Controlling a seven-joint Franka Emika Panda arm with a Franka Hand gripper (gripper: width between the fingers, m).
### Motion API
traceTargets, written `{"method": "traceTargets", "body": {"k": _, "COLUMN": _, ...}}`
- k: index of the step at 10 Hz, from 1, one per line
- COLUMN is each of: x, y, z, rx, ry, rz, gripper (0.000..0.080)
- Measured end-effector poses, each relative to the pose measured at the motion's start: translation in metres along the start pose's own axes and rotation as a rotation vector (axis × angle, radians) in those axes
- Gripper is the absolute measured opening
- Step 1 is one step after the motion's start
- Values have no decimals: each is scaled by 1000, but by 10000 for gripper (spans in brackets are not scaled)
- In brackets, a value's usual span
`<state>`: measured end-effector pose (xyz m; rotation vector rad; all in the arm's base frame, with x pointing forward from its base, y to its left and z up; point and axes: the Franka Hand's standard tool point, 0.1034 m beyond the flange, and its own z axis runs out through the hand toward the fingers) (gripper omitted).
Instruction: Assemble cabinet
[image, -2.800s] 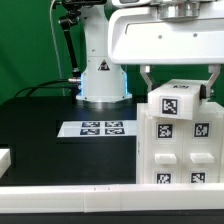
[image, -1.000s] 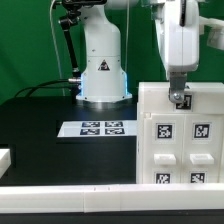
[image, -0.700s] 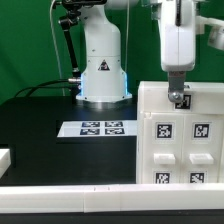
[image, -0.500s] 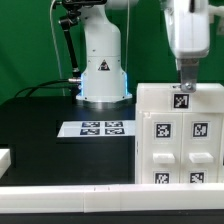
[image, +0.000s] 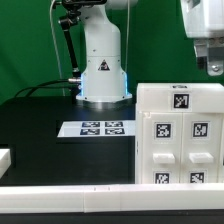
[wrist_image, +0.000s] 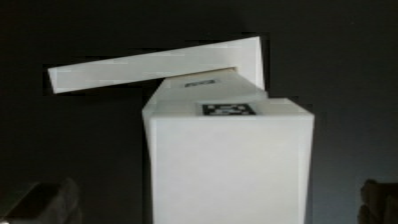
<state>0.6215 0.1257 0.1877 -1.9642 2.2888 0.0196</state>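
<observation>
Gripper (image: 212, 68): empty, above cabinet (image: 178, 140); jaws look parted (wrist view, w/ finger (wrist_image: 43, 200) wide of box).
Next: prob. fetch loose piece, approach square, grip centred.

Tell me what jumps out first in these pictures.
The big white cabinet stands on the black table at the exterior view's right, its recessed panels carrying black-and-white tags. The hand hangs above it, apart from it. The marker board lies flat beside the cabinet, before the robot's base.
</observation>
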Motion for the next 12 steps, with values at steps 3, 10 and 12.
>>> {"method": "traceTargets", "body": {"k": 3, "x": 0, "y": 0, "z": 1, "rx": -1, "ry": 1, "rz": -3, "gripper": 796}}
{"method": "traceTargets", "body": {"k": 10, "x": 0, "y": 1, "z": 4, "rx": -4, "ry": 4, "rz": -4, "gripper": 796}}
{"method": "traceTargets", "body": {"k": 12, "x": 0, "y": 1, "z": 5, "rx": -5, "ry": 4, "rz": -4, "gripper": 796}}
